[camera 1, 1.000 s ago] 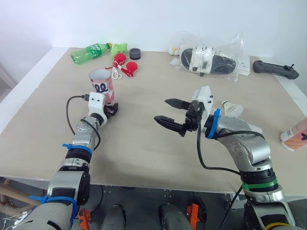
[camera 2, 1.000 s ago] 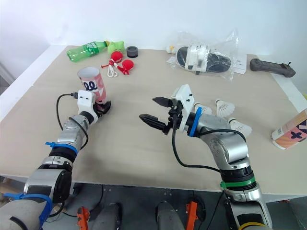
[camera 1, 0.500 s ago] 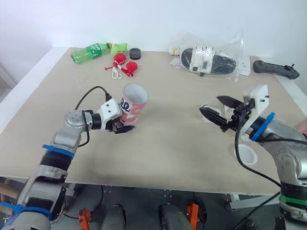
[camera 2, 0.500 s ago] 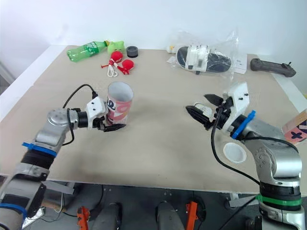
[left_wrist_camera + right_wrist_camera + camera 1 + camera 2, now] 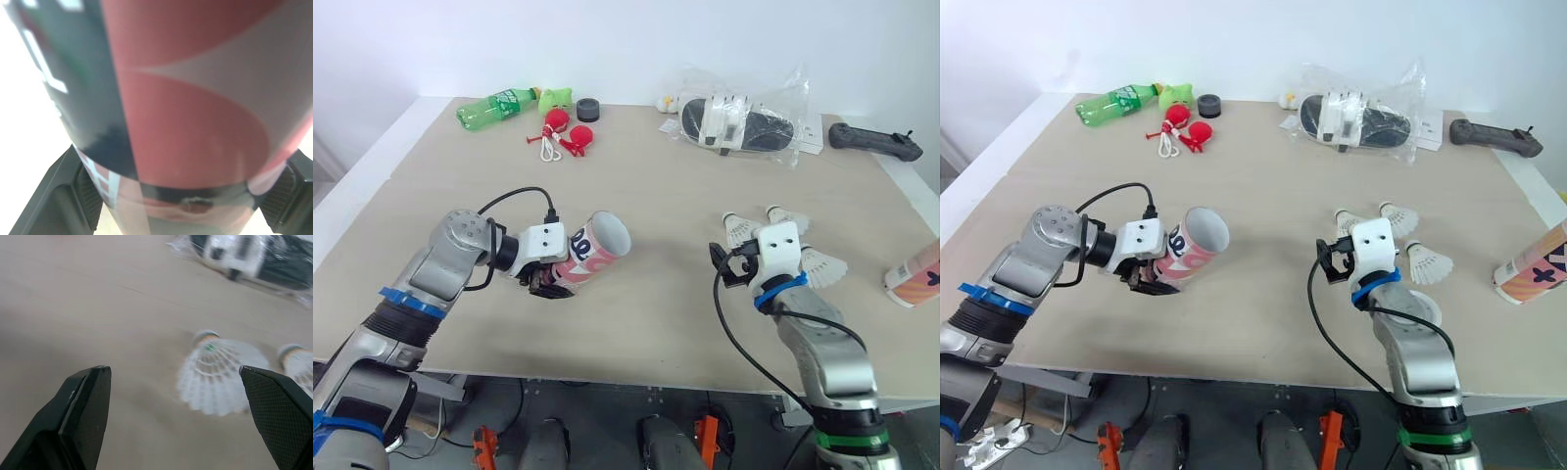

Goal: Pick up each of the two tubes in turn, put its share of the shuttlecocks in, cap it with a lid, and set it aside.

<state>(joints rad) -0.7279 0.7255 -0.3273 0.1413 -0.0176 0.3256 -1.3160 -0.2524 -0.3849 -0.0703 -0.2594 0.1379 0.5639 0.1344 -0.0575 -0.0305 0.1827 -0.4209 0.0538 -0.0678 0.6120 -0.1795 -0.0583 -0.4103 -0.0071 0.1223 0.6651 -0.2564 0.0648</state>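
A pink and white tube [image 5: 594, 255] is held tilted above the table's middle left, its open mouth facing right. My left gripper [image 5: 548, 284] is shut on its lower end; in the left wrist view the tube [image 5: 186, 98] sits between both fingers [image 5: 54, 200]. Three white shuttlecocks lie at the right: one [image 5: 740, 228] just beyond my right gripper [image 5: 722, 264], two more [image 5: 789, 217] [image 5: 823, 262] further right. The right gripper [image 5: 173, 372] is open and low over the table, with the nearest shuttlecock [image 5: 220, 377] ahead of it. A second tube [image 5: 913, 274] lies at the right edge.
At the back lie a green bottle [image 5: 499, 106], a green toy [image 5: 556, 98], red toys with a white cord [image 5: 563, 132], a black round object [image 5: 588, 109], a plastic bag with sandals [image 5: 744, 119] and a black controller [image 5: 876, 142]. A white lid [image 5: 1433, 311] peeks out by my right forearm.
My left gripper has carried the tube from the back left to the middle and tipped it, mouth to the right. My right gripper swung right and came down beside the shuttlecocks.
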